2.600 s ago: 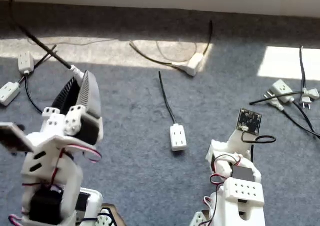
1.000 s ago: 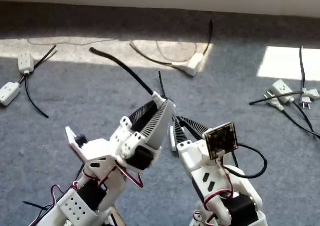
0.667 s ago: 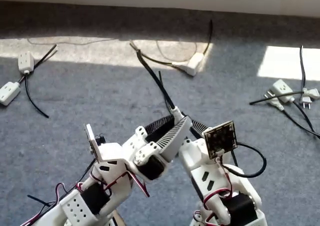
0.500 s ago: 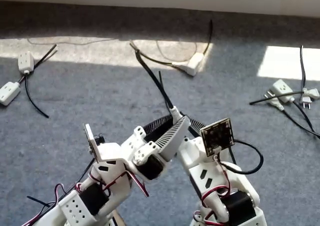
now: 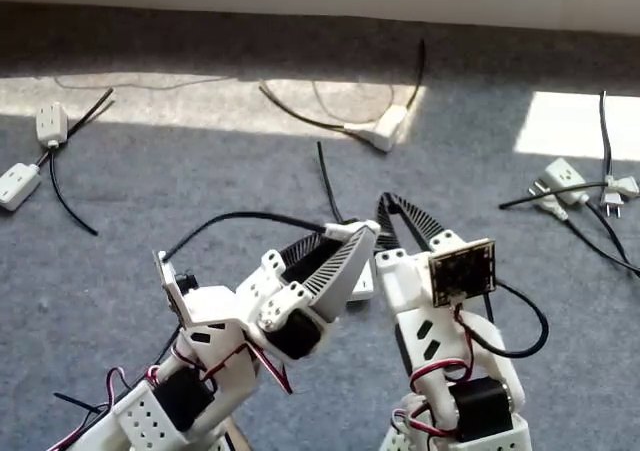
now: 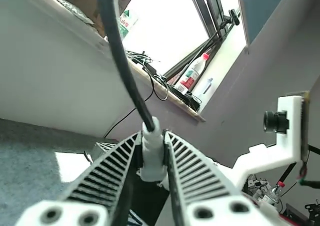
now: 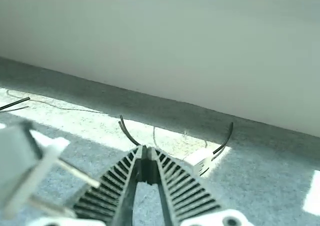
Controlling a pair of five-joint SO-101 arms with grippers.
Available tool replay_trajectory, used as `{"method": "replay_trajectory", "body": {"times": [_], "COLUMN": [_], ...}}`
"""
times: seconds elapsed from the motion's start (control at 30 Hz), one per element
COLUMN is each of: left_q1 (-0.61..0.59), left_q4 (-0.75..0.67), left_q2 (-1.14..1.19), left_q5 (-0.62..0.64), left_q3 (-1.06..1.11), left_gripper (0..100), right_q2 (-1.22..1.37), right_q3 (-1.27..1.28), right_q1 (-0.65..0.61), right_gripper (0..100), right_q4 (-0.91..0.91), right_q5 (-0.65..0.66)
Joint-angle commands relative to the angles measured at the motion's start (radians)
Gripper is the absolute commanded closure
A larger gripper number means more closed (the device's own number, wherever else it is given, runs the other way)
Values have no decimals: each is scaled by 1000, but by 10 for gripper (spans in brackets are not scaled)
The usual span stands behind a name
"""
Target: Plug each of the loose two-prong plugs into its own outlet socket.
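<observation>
Far left lie spare sockets [image 5: 50,123]. The left gripper [image 5: 362,234], pinching the white black-corded plug [image 6: 152,155], screens the centre socket [image 5: 364,282]; the right gripper [image 7: 145,150] is pressed together.

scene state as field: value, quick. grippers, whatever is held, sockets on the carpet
left gripper: shut on a white plug
cord: black, loops from the plug out over the carpet
right gripper: shut, close beside the left gripper
middle socket: on the carpet, partly hidden behind the left gripper
plug seated: no, held up above the carpet
far-left sockets: two, with short black cords
back socket: near the wall, in the sunlit patch
right-side socket: among tangled cords
</observation>
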Motion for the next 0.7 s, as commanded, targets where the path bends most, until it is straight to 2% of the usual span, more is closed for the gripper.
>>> {"method": "replay_trajectory", "body": {"times": [0.0, 0.13, 0.67], "left_q1": [70, 76, 76], "left_q4": [43, 61, 71], "left_q2": [7, 5, 10], "left_q5": [6, -46, -46], "left_q3": [27, 27, 27], "left_gripper": [993, 993, 993], "right_q2": [2, 2, 2], "right_q3": [-12, -12, -10], "right_q1": [41, 64, 77], "right_gripper": [991, 991, 991], "right_q4": [-61, -62, -96], "right_q5": [6, 6, 6]}}
